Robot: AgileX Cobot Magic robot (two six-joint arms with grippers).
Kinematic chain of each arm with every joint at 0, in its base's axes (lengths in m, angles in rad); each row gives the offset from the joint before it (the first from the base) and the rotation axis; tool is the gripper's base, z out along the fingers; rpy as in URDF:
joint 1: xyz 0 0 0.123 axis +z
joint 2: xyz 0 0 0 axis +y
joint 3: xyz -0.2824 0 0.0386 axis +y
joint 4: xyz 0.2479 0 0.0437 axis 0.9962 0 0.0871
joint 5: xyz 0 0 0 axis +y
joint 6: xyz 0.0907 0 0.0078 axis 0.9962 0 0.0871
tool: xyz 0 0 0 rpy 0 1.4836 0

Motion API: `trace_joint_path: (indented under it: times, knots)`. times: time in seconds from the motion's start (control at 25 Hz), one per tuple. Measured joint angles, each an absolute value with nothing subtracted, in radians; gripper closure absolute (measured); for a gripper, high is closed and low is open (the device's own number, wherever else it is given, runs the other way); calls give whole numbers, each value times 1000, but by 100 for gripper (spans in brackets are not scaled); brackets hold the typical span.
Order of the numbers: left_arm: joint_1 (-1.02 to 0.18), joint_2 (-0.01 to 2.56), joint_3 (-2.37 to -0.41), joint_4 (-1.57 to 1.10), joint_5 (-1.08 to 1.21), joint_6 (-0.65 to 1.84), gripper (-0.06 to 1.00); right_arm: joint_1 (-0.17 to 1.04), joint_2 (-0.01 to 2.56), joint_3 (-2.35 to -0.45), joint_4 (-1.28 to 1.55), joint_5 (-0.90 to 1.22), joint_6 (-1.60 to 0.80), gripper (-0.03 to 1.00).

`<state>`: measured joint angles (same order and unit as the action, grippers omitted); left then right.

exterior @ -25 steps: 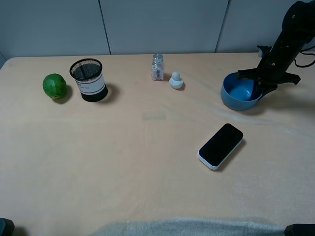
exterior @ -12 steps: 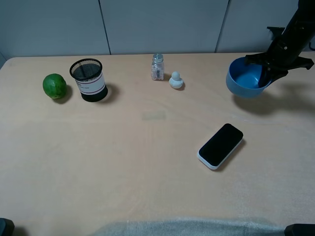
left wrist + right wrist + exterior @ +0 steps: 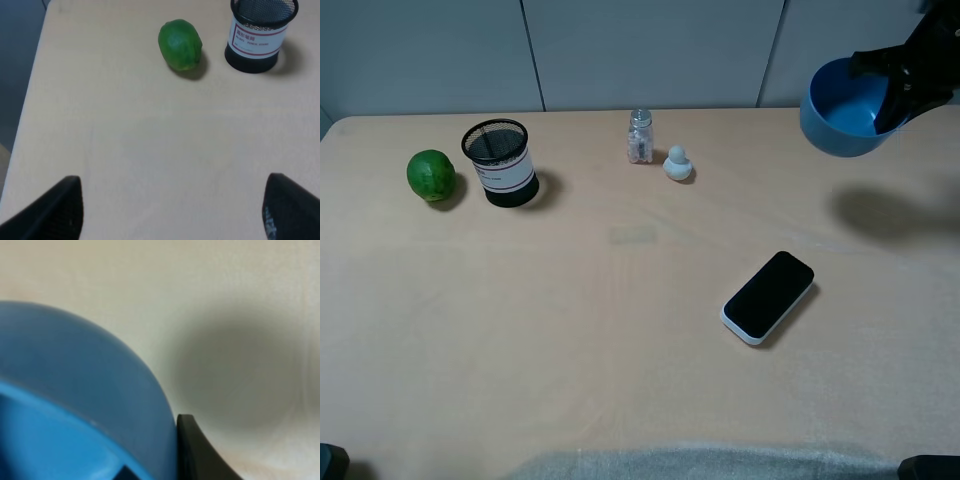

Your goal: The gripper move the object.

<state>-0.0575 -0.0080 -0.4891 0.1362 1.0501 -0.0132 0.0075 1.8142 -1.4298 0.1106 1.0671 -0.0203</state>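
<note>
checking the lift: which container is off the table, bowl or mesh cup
The blue bowl: held raised by the right gripper, its shadow below; the mesh cup stands on the table.

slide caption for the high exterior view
Right gripper holds the blue bowl in the air above the table.

The bowl (image 3: 840, 125) is blue, the lime (image 3: 430, 175) green, the phone (image 3: 769, 297) black — the mesh cup (image 3: 501, 163) black, white-labelled.

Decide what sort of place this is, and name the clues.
Probably a robotics lab test bench: a beige table against grey wall panels, a black gripper holding a blue bowl aloft, and unrelated props: a lime, mesh pen cup and phone.
</note>
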Motion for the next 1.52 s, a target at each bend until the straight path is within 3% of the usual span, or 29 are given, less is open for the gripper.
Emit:
trace_joint_path:
  times: [0.56,1.52]
  knots:
    - [-58,-8,-489,136,1050,-13,15,76,1611,-1429,114,1210,-19,98]
    - [-58,-8,-489,136,1050,-13,15,620,1612,-1429,120,1136,18,98]
